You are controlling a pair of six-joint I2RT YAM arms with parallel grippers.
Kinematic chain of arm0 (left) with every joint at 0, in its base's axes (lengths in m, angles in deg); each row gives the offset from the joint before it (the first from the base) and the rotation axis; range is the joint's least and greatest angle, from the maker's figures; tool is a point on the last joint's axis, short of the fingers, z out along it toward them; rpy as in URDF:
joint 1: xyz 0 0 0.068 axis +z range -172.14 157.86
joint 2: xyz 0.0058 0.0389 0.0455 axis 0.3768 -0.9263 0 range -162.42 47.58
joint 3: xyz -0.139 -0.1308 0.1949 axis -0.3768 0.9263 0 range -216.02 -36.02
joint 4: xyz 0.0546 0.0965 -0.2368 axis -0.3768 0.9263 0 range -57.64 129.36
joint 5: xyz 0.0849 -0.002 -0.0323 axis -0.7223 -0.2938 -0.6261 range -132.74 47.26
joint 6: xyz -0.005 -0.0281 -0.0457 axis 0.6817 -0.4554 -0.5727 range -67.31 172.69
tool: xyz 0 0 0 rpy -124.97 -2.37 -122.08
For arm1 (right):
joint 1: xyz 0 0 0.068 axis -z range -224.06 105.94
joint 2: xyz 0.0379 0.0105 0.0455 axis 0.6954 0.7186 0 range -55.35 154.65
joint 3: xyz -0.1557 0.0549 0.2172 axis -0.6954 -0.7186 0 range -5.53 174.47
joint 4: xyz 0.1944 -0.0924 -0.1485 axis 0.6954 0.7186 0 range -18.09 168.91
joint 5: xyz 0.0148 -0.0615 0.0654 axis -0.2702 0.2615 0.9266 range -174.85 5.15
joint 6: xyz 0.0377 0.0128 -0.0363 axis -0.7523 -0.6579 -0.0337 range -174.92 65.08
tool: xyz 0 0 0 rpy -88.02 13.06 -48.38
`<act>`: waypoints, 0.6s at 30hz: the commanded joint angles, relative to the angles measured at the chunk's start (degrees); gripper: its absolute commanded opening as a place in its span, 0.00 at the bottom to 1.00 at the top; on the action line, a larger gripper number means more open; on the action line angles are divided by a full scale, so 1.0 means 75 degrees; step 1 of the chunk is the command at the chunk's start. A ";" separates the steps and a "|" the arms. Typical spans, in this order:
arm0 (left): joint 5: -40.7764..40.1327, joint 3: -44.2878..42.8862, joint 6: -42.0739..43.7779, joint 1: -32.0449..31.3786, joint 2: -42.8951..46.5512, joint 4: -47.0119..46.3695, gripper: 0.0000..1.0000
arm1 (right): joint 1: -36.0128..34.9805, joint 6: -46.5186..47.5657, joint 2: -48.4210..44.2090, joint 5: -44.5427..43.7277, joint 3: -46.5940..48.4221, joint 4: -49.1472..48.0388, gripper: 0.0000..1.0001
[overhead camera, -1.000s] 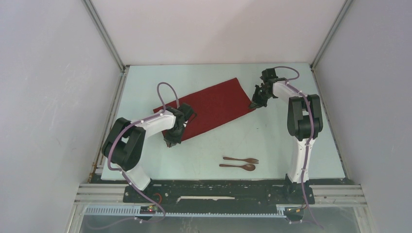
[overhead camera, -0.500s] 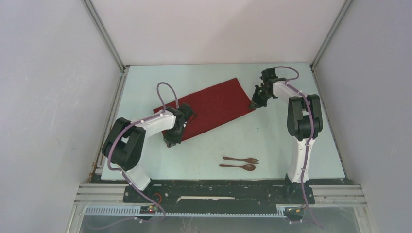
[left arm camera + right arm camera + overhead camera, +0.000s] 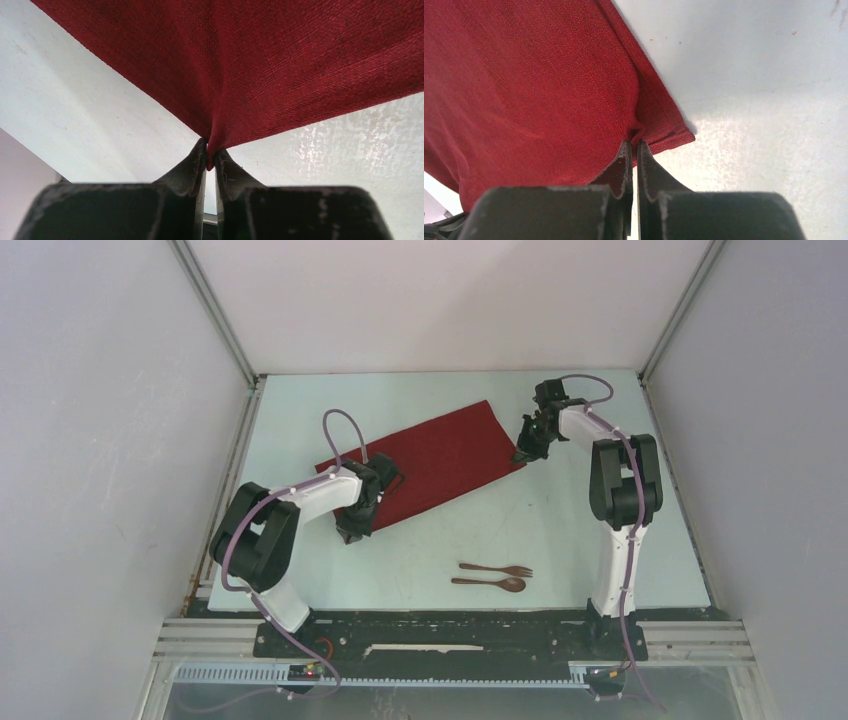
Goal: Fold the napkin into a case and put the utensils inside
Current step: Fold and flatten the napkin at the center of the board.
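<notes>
On the far middle of the table (image 3: pixel 570 530), the napkin (image 3: pixel 430 460) is laid as a slanted, folded strip. Its near-left corner is pinched between the fingers of the left gripper (image 3: pixel 210 156), and its right end between those of the right gripper (image 3: pixel 634 147). A folding step is judged to be in hand. Next, both pinched ends would need to be let go where they lie. Nearer, the fork (image 3: pixel 497 569) and spoon (image 3: pixel 490 583) lie untouched.

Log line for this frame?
napkin: on table, diagonal | left jaws: pinching its near-left corner | right jaws: pinching its right corner | fork, spoon: side by side, apart from napkin, untouched
</notes>
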 commanded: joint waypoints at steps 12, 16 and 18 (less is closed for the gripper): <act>-0.0513 -0.1106 -0.1084 -0.0099 0.1984 0.1459 0.70 | -0.0287 0.0566 -0.1502 -0.1058 0.0057 0.0743 0.75; 0.0843 -0.0971 -0.1267 0.0129 0.2369 0.0429 0.69 | -0.0032 0.0560 -0.1319 0.0385 -0.0190 0.0286 0.76; 0.1738 -0.0605 -0.1439 0.0524 0.2408 -0.0368 0.62 | 0.0020 0.0524 -0.1208 0.1119 -0.0279 -0.0237 0.78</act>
